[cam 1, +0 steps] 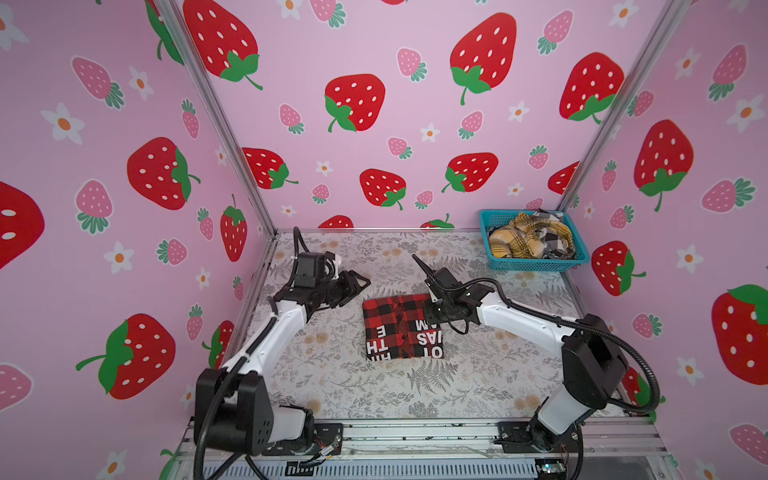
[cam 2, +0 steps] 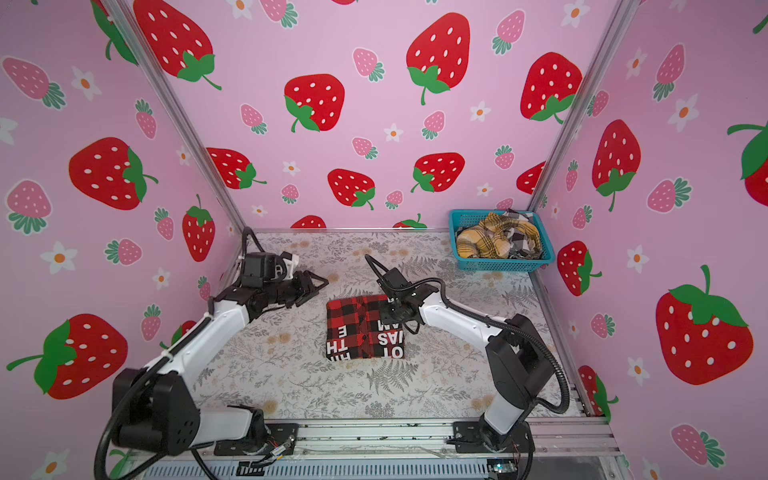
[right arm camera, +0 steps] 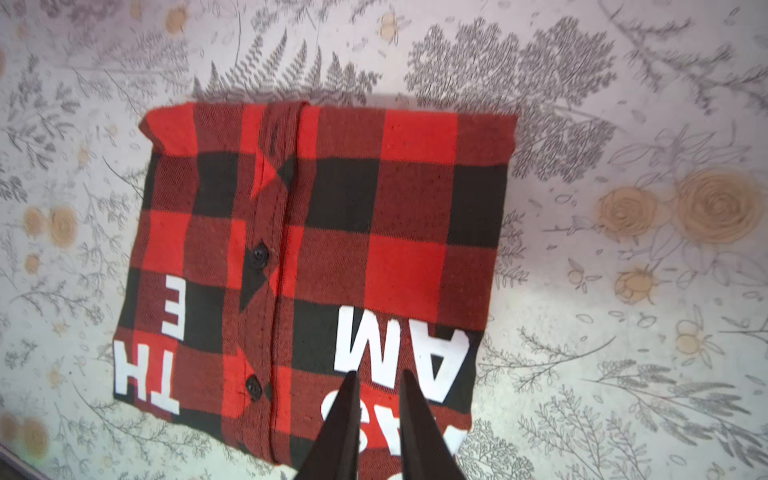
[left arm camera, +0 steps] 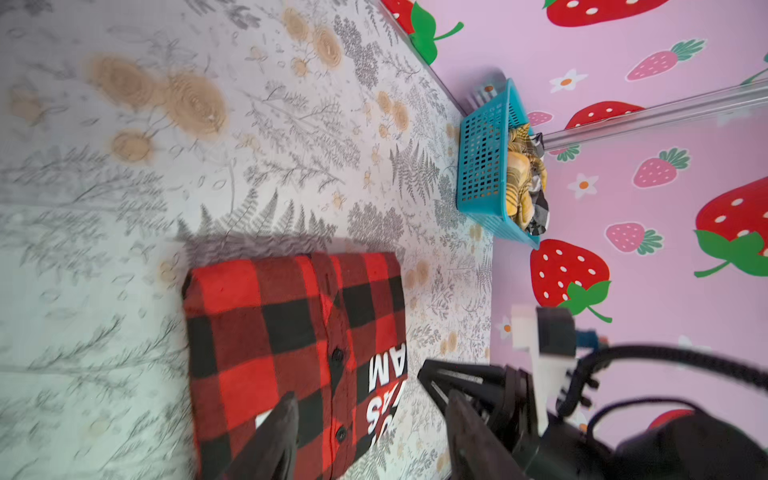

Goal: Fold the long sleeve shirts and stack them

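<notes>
A folded shirt [cam 1: 399,328] lies on the tabletop [cam 1: 353,386]. Left of it the left gripper [cam 1: 355,293] is spread; over it the right gripper [right arm camera: 379,376] is narrowly parted, empty.

We log the left arm [cam 1: 286,316] reaching forward, left pincer [cam 1: 358,291] about half open, empty; the right arm [cam 1: 519,320] angles inward, wrist tipped down, right pincer [right arm camera: 379,376] narrowly parted, empty.

On worktop [cam 1: 332,374], abt centre: folded shirt [cam 1: 402,326], lying flat. Far right corner: basket [cam 1: 536,262] w/ more shirts [cam 1: 528,239] heaped inside, well apart from the folded one. Just left of folded shirt, nr its far left corner, not touching: left hand [cam 1: 359,284]. Over its right side, pointing down: right hand [right arm camera: 379,376].
</notes>
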Available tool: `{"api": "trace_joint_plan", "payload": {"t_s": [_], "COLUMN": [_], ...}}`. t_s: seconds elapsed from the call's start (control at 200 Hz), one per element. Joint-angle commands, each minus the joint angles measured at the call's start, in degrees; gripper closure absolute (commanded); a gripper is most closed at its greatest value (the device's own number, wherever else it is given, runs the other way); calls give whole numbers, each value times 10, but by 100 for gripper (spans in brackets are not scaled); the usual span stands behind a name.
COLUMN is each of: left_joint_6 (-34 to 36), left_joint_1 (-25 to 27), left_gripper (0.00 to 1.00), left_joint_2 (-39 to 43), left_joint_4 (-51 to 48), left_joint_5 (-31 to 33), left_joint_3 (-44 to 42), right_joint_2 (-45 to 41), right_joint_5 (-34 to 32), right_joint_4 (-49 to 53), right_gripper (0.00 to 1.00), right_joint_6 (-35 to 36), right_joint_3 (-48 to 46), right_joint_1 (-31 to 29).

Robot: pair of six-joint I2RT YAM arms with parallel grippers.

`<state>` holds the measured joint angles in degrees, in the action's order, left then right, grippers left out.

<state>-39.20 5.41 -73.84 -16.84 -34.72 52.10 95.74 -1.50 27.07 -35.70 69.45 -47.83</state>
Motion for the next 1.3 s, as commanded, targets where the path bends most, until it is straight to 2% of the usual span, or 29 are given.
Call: {"api": "trace_joint_plan", "payload": {"t_s": [0.0,0.06,0.14,0.195,0.325,0.48,0.56,0.705,0.88,1.141,1.296], "left_joint_6": [-1,-33,-59,-62,-93,-99,-118,-150,-175,-231,-291], "left_joint_1": [-50,-69,-74,-74,-73,-64,-55,-14,14,20,46], "left_gripper": [41,38,27,24,22,15,0,0,1,8,12], "left_joint_2": [-12,-3,29,31,-19,-82,-114,-182,-278,-357,-401], "left_joint_4": [-54,-4,28,38,118,171,209,277,348,461,588], "left_joint_5": [-65,-118,-101,-95,-116,-111,-101,-73,-74,-105,-126], "left_joint_3": [-77,-121,-163,-174,-204,-230,-243,-241,-230,-230,-219], "right_joint_2": [28,37,46,53,75,105,113,134,165,182,187], "right_joint_5": [14,30,51,57,69,82,82,79,87,96,96], "right_joint_4": [-1,-14,-33,-42,-60,-73,-74,-65,-60,-58,-56], "right_gripper": [79,79,79,79,79,80,80,81,82,82,82], "right_joint_6": [12,13,11,10,4,-5,-6,-3,7,10,8], "right_joint_3": [5,1,-13,-20,-44,-71,-78,-77,-69,-63,-60], "right_joint_1": [16,23,33,38,52,71,76,84,92,93,93]}}
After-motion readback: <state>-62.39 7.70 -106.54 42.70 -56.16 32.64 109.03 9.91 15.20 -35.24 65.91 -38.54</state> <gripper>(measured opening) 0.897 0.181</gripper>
